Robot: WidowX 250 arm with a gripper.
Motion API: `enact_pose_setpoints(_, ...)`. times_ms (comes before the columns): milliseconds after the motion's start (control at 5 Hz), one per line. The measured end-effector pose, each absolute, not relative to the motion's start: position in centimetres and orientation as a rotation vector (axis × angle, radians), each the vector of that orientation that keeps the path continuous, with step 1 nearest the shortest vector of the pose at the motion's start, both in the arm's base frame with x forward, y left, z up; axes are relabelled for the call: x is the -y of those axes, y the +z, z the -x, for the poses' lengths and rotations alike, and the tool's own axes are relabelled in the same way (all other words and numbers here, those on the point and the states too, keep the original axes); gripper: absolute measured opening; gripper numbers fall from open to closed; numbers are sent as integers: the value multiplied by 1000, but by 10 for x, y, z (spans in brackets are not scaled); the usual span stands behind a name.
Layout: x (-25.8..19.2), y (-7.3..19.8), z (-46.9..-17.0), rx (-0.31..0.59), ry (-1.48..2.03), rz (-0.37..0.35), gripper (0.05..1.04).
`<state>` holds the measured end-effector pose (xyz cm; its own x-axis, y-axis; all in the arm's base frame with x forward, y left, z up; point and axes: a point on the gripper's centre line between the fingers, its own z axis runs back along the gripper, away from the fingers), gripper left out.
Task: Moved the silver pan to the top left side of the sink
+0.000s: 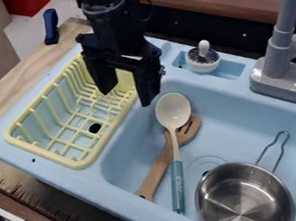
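Camera view: gripper (126, 98) wide and empty over rack (81, 163), likely to grasp pan (245, 197) sitting upright in sink (246, 116)

Sink unit (84, 176) on bench (6, 111). Rack (43, 152) on its left, basin (256, 120) right. In basin: spoon (173, 110) across spatula (158, 169), both left of pan (245, 197); pan front right, handle toward back. Scrubber (204, 64) in recess (231, 69) behind basin. Faucet (279, 49) back right, right of scrubber.
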<state>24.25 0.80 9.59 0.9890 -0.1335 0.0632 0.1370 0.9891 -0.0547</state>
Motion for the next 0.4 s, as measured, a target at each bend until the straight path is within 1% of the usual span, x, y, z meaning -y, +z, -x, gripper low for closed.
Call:
enact_pose_setpoints(200,21,89,-239,110,-368,54,996)
enact_pose_setpoints(400,43,76,-236,123,-496,80,996)
